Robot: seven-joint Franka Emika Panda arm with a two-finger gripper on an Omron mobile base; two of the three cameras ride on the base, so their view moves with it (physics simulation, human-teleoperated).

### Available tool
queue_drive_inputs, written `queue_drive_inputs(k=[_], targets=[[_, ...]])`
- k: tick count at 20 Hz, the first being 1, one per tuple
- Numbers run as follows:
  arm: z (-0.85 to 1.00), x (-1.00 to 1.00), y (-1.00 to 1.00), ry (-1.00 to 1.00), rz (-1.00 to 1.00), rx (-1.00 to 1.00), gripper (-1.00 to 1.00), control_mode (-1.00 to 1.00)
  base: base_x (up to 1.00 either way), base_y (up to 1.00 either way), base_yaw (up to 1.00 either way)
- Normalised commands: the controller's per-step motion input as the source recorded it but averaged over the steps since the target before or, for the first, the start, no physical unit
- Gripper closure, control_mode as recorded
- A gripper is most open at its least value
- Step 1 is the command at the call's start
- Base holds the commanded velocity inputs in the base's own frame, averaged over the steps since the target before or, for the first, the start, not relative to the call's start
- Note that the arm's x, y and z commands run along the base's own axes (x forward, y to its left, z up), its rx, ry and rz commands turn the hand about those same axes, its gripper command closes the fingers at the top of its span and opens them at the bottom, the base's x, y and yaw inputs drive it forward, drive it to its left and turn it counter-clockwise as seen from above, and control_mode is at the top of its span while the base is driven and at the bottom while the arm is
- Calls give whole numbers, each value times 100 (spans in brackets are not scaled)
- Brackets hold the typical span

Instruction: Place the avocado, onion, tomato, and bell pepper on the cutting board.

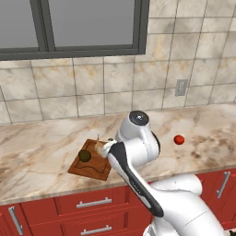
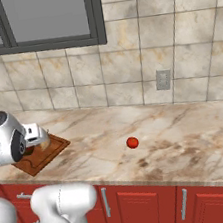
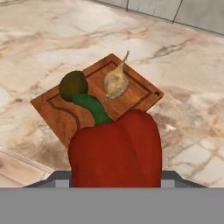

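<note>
**Bell pepper held above the cutting board**

Presently, a red bell pepper (image 3: 116, 151) with a curved green stem is seen large at the bottom of the hand view, clamped in the gripper (image 3: 116, 175), whose fingertips show on either side of it. It is held in the air over the cutting board (image 3: 57, 113). On the board, the avocado (image 3: 73, 85) is seen near one corner, and the onion (image 3: 116, 82) lies just beside it, its thin stalk pointing toward the board's far edge. The two are apart, and both rest inside the groove.

From the left base view, the avocado (image 1: 85, 155) is shown on the board (image 1: 85, 170), with the arm's wrist over the board's right part. The tomato (image 1: 179, 139) is seen well apart to the right, alone on the marble counter (image 1: 41, 147), which is backed by a tiled wall (image 1: 120, 78) with an outlet (image 1: 181, 87).
</note>
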Motion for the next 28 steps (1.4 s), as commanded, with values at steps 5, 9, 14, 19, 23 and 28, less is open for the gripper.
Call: queue_drive_inputs(k=[5,9,14,19,23,28], targets=[[-26,4,46,3,5,0,100,-100,0,0,0],[-3,11,49,0,6,0,100,-100,0,0,0],[-22,12,34,4,3,0,100,-100,0,0,0],[-38,13,19,8,1,0,100,-100,0,0,0],[-24,7,5,5,0,0,100,-100,0,0,0],[-23,12,0,6,0,0,100,-100,0,0,0]])
